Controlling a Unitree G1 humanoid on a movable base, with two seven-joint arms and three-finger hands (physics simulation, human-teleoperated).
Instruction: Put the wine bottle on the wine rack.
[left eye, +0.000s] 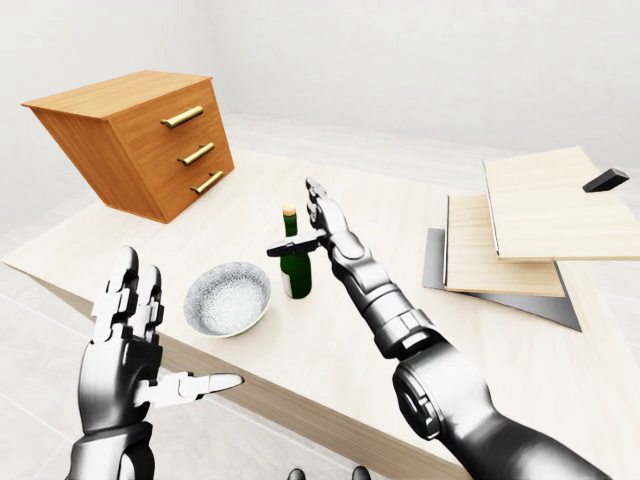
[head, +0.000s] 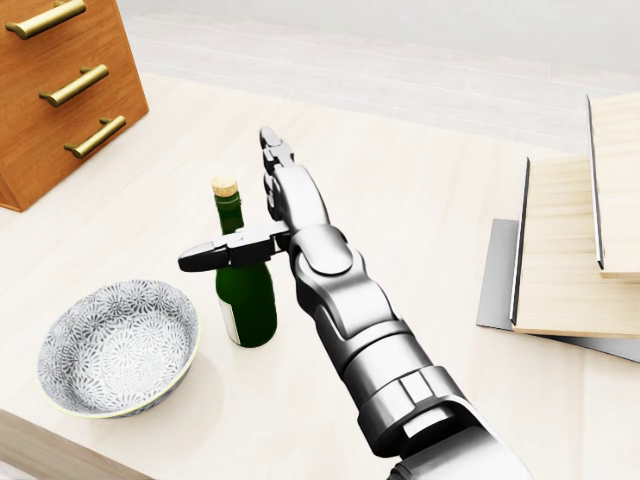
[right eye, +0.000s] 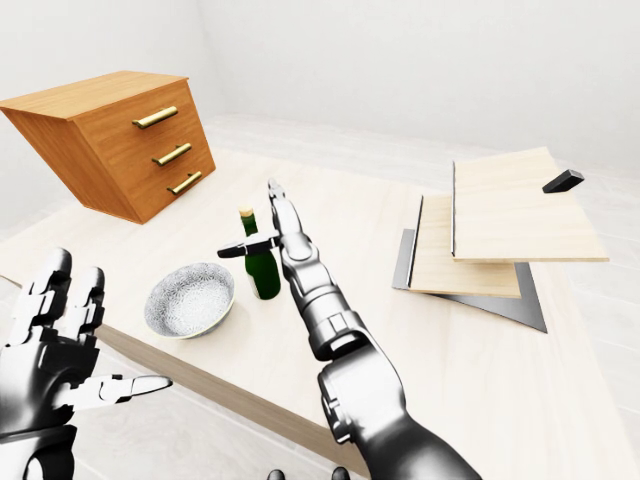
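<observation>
A green wine bottle (head: 247, 300) with a cork stands upright on the pale table (head: 430, 190), to the right of a bowl. My right hand (head: 232, 205) is open beside it. Its fingers (head: 280, 185) point straight away just right of the neck, and its thumb (head: 215, 255) lies across the bottle's shoulder on the near side. The fingers are not closed round the glass. The wine rack (left eye: 510, 230), stepped light-wood boards on a grey base, stands at the right of the table. My left hand (left eye: 165, 335) hovers open at the lower left, off the table.
A patterned grey bowl (head: 120, 345) sits left of the bottle near the table's near edge. A tilted wooden drawer chest (left eye: 150, 140) with brass handles occupies the table's far left. A small black block (left eye: 605, 180) rests on the rack's top board.
</observation>
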